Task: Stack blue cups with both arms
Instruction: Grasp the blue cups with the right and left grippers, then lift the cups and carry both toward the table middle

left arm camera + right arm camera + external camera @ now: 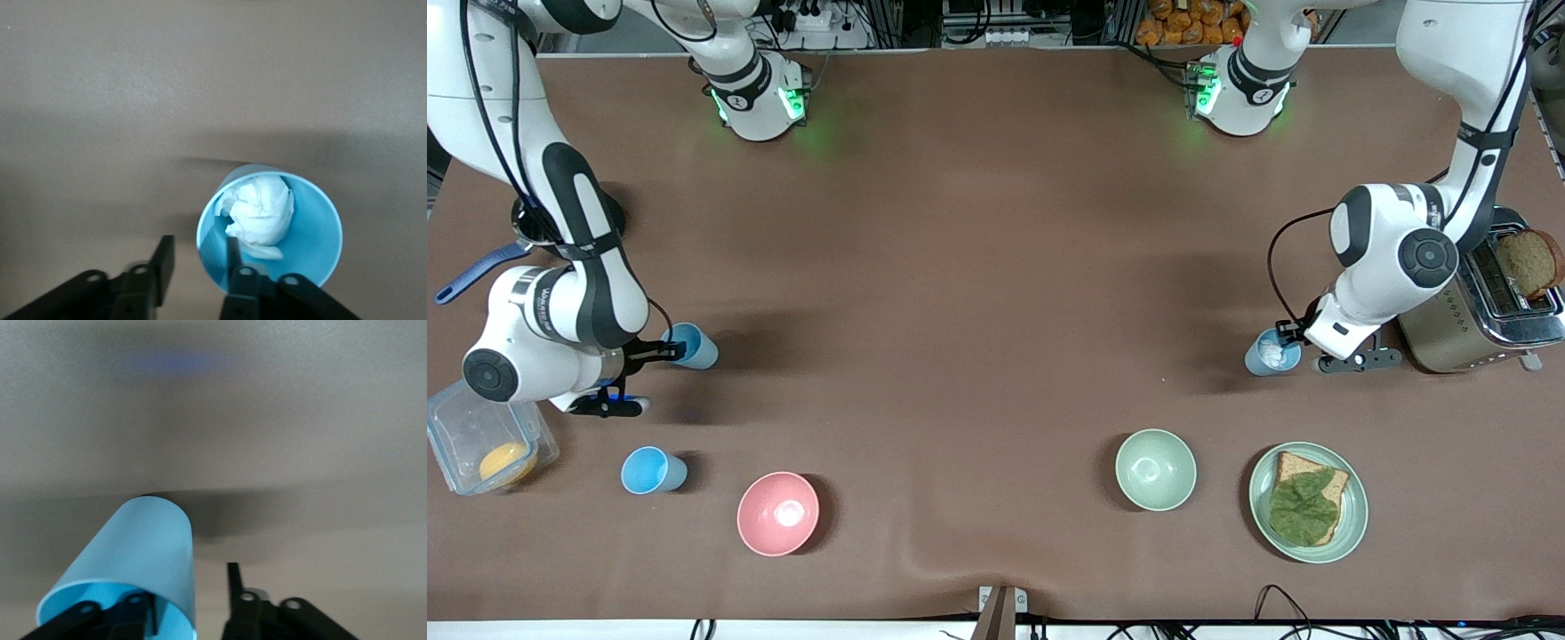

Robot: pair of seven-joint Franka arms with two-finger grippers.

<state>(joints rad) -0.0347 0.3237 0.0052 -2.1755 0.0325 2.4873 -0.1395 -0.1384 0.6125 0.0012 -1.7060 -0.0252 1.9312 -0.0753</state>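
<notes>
Two cups matter here, one at each arm. One blue cup (1272,352) stands on the table at the left arm's end, just beside the toaster (1476,307), with crumpled white paper (260,210) inside it. The left claw (1288,342) is at its rim: in the left wrist view one finger (233,267) sits inside the cup wall and the other outside, with a gap, so the claw is part open and straddles the wall without pinching it yet.

The other blue cup (692,346) is at the right arm's end. The right claw (660,351) meets it at the rim, one finger (137,613) inside the mouth, the other (233,587) well clear of the wall, so it too is open and holds nothing. Whether this cup rests on the table or is tipped I cannot tell.

A third cup (653,470) stands nearer the camera, between a clear box (482,440) and the pink bowl (777,514), untouched.

By my reading, each arm must close on its own cup's wall first, and the cups lie well apart, at the table's two ends.
</notes>
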